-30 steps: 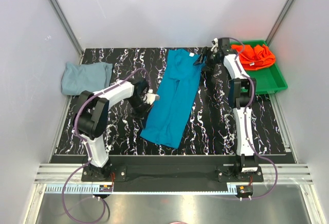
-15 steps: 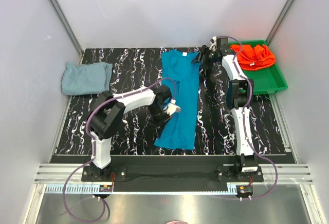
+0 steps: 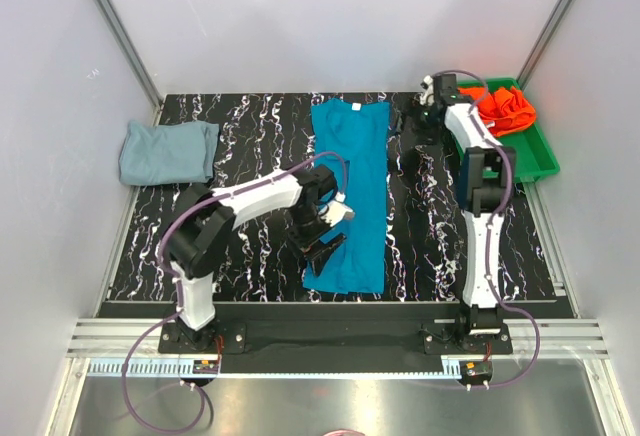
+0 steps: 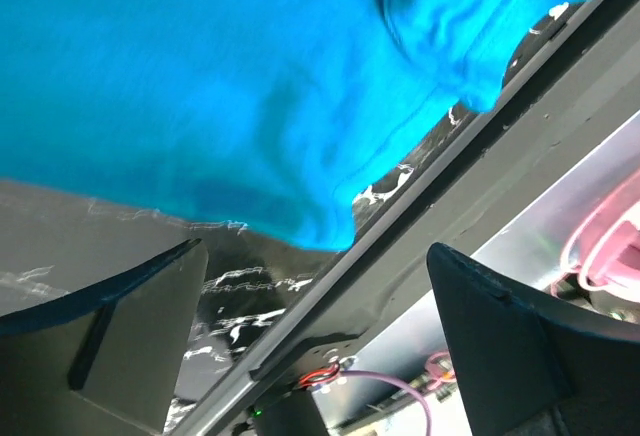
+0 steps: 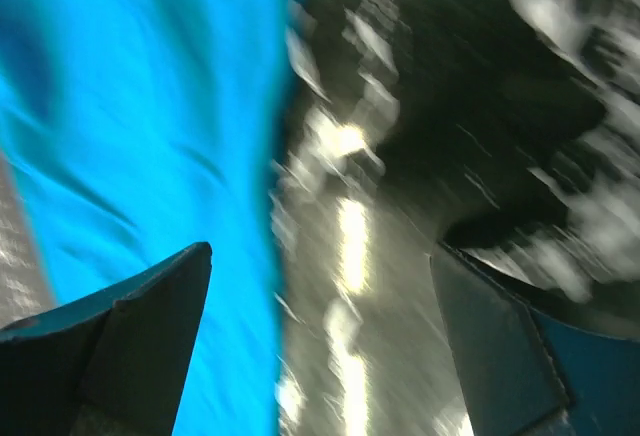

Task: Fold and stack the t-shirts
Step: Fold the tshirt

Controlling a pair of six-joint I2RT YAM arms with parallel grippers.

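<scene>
The teal shirt is lying in a strip on the bench, left claw over its hem and right claw by its collar both gaping empty, crosswise folding seemingly next.

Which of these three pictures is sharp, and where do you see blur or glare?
Top external view: sharp and evenly lit, with the teal-blue t-shirt clearly outlined. Right wrist view: strong motion blur, and the marbled table is smeared into streaks. Left wrist view: mostly sharp, the cloth slightly soft, with bright glare on the metal ledge at the lower right.
</scene>
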